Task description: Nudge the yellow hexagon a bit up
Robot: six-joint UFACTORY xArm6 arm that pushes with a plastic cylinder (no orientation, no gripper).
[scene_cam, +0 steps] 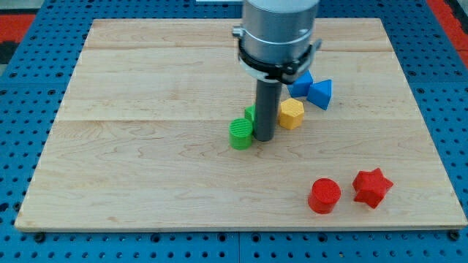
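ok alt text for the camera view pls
My tip sits between the green cylinder at its left and the yellow hexagon at its right on the wooden board. Two blue blocks lie upper right, a red cylinder and red star lower right.

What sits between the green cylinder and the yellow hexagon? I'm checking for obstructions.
In the camera view, my tip stands between the green cylinder and the yellow hexagon, close to both.

Hexagon (291,114) just right of my tip (264,138); cylinder (240,134) left; triangle (320,93) upper right; star (372,187) lower right.
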